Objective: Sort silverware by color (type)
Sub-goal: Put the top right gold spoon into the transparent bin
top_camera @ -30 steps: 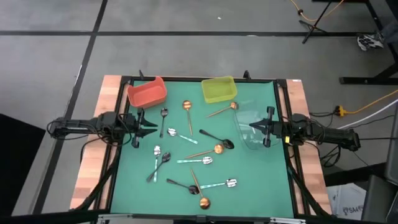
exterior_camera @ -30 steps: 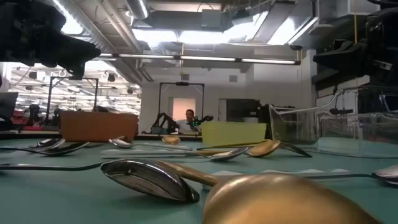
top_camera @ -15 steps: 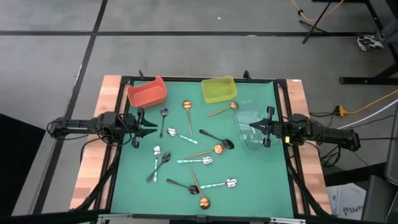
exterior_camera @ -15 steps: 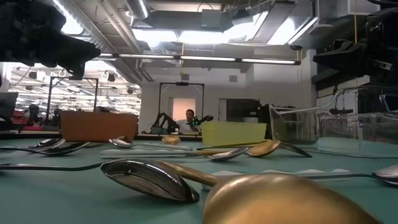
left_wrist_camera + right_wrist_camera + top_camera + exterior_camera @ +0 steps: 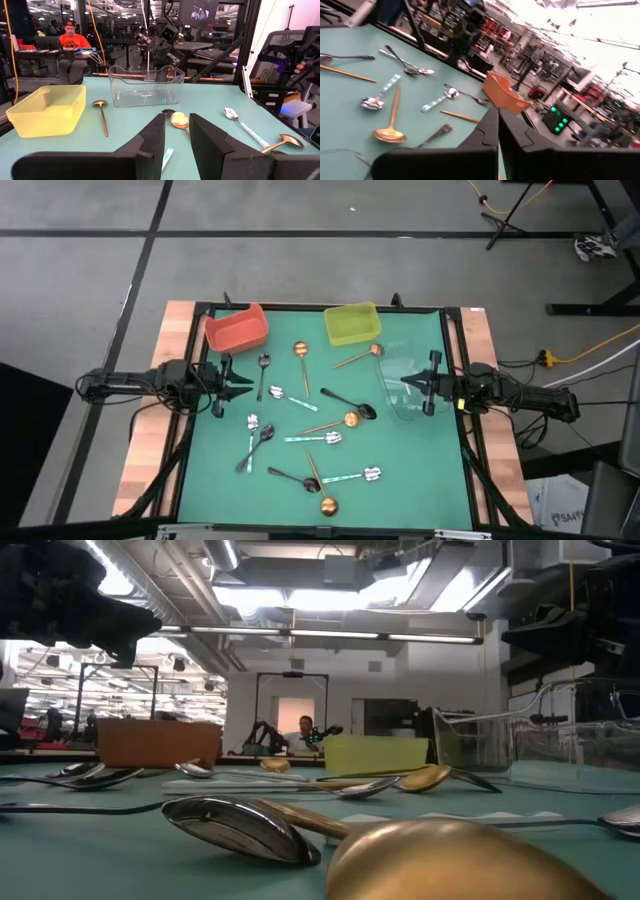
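The silverware lies scattered flat on the green mat (image 5: 210, 480). There are copper-gold spoons (image 5: 301, 352) (image 5: 350, 419) (image 5: 328, 505), black spoons (image 5: 365, 410) (image 5: 267, 432) and silver spoons (image 5: 372, 474) (image 5: 277, 392). My left gripper (image 5: 248, 388) hovers level at the mat's left edge, near a black spoon (image 5: 263, 361). Its fingers are open with nothing between them (image 5: 177, 131). My right gripper (image 5: 403, 384) is level at the right edge, over the clear bin (image 5: 405, 390). It is shut and empty (image 5: 498, 120).
A red bin (image 5: 237, 330) stands at the far left of the mat and a yellow-green bin (image 5: 351, 323) at the far middle. Wooden strips (image 5: 150, 440) and a dark frame border the mat. Beyond the table a seated person (image 5: 72, 40) shows in the room.
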You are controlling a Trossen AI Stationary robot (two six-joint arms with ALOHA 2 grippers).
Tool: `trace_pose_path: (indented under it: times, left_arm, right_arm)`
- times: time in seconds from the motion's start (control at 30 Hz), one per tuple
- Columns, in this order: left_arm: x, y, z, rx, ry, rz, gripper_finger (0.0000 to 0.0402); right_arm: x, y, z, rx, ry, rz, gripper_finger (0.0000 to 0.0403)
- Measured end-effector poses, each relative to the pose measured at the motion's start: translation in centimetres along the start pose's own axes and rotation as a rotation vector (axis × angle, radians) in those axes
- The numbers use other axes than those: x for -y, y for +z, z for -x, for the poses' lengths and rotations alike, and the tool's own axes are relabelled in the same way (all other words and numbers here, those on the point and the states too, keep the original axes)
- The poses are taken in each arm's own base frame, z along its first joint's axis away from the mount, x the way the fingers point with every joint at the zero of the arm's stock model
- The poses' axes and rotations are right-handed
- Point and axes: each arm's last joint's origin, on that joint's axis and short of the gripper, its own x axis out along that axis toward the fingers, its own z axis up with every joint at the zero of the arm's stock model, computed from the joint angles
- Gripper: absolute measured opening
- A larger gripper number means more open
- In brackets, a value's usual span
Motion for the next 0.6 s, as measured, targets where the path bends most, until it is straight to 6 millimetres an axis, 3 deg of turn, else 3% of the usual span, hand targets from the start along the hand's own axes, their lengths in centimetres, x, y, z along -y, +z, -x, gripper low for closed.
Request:
trace_pose_path:
  times: [0.27, 0.6]
  left_arm:
    - [0.00, 0.00, 0.00, 0.000, 0.000, 0.000, 0.0082]
    - [0.00, 0.00, 0.00, 0.000, 0.000, 0.000, 0.0082]
  right_arm:
    - [0.03, -0.02, 0.00, -0.006, -0.011, -0.021, 0.0001]
    - [-0.08, 0.10, 0.00, 0.021, 0.036, -0.243, 0.0001]
